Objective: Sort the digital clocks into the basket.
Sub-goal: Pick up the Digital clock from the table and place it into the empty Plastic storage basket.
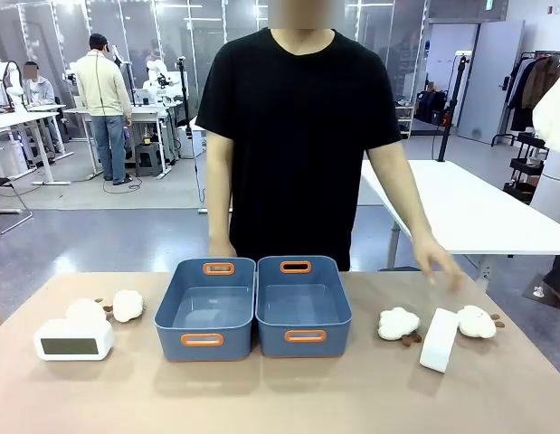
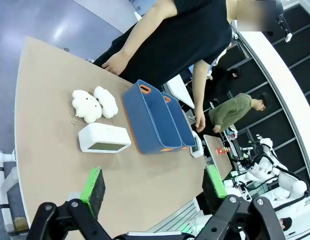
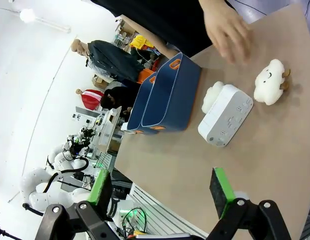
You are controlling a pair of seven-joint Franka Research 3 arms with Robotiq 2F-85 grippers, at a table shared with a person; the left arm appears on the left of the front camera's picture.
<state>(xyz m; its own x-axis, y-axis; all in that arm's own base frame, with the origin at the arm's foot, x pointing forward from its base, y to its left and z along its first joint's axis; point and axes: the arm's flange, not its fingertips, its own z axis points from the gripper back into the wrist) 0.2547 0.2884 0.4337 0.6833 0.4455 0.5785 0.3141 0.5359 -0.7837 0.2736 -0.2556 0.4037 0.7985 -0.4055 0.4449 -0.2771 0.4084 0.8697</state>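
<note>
One white digital clock point(image 1: 73, 339) lies at the table's left with its grey-green display facing me; the left wrist view has this clock point(image 2: 103, 138) ahead of my open left gripper point(image 2: 153, 186). A second clock point(image 1: 439, 339) stands on edge at the right, and in the right wrist view that clock point(image 3: 226, 114) shows its back, beyond my open right gripper point(image 3: 164, 189). Two blue baskets with orange handles sit side by side mid-table: the left basket point(image 1: 205, 307) and the right basket point(image 1: 303, 305). Both look empty.
Two white plush sheep point(image 1: 128, 306) lie behind the left clock. Another plush point(image 1: 398, 323) and a further one point(image 1: 477, 322) flank the right clock. A person in black stands at the far side, with one hand point(image 1: 438, 259) hovering over the table's right and the other hand point(image 1: 223, 249) behind the baskets.
</note>
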